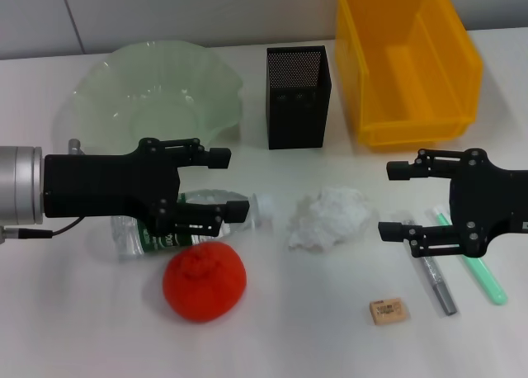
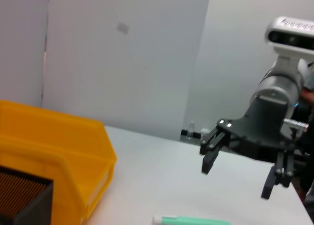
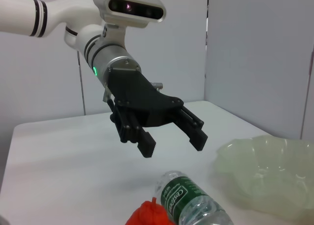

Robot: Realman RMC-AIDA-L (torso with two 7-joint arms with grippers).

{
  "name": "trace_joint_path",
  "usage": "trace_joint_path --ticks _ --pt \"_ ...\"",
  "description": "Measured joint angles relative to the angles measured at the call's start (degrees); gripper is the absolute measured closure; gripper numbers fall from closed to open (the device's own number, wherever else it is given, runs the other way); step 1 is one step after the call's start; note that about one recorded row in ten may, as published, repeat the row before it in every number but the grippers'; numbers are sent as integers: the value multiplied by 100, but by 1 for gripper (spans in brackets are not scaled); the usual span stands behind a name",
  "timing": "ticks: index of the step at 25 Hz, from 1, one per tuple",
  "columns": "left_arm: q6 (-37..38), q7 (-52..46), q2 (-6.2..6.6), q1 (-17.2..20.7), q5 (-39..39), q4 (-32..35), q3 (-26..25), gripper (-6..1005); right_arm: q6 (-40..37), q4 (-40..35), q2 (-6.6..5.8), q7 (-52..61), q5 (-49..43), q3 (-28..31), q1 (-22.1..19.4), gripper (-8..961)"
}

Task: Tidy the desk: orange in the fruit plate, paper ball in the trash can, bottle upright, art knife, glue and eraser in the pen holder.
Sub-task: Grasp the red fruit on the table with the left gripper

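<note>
So the bottle [image 1: 177,221] is lying on its side on the tabletop [image 1: 82,337], just behind the orange [image 1: 204,282] and in front of the fruit plate [image 1: 157,89], and it's looking like the first thing to get sorted. Its long axis is running left to right across the tabletop, with the white cap pointing toward the paper ball [image 1: 328,217] in the middle. My guess is it's going to be light and a bit squishy, thin clear plastic that's slick and wants to roll, so gripping across the labelled body near the middle seems safer than going for the cap. The left gripper [image 1: 216,186] is hovering right over it with fingers spread wide, holding nothing. The right gripper [image 1: 393,200] is hanging over the other side, also wide open and empty, just above the grey metal rod [image 1: 436,275] and the glue [image 1: 478,266], with the eraser [image 1: 388,309] sitting nearer the front edge. The pen holder [image 1: 298,97] and the trash can [image 1: 406,60] are standing at the back.
</note>
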Motion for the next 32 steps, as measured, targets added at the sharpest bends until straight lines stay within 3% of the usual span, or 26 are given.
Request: trace_joint_path --ticks 15,23,32 --pt "202 118 -3 17 -261 32 32 186 68 199 -26 -6 -27 32 62 175" --pt "-241 140 -14 -82 -188 -22 277 187 212 323 -52 -9 -59 189 38 175" --pt "-419 127 26 305 122 30 443 192 213 515 -55 -15 -68 331 31 175"
